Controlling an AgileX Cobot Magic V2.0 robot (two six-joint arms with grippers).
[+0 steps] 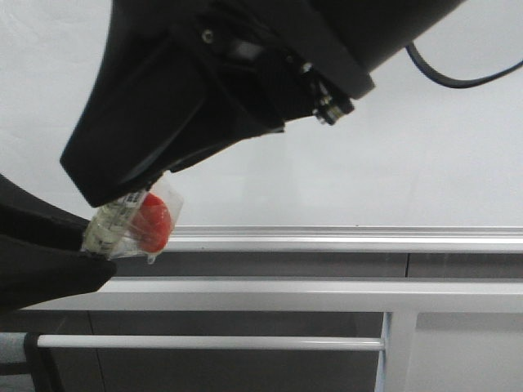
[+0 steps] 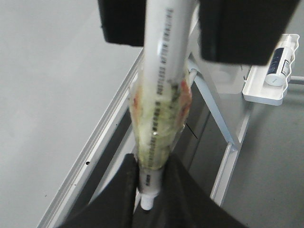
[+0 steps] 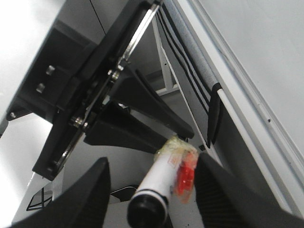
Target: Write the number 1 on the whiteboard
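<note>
The left end effector [image 2: 150, 185] is clenched on the marker [image 2: 159, 95], its two black fingers pressing the taped white barrel. The right end effector [image 3: 149, 190] stands with its fingers spread, and the marker lies between them, untouched on either side. The marker is just before the whiteboard [image 1: 392, 155], near its silver rail [image 1: 343, 238]. No stroke is visible on the whiteboard.

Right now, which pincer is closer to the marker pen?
Left. The left pincer is shut on the marker pen, by its taped part. The right pincer is open around the pen's black end, with a gap on each side.
</note>
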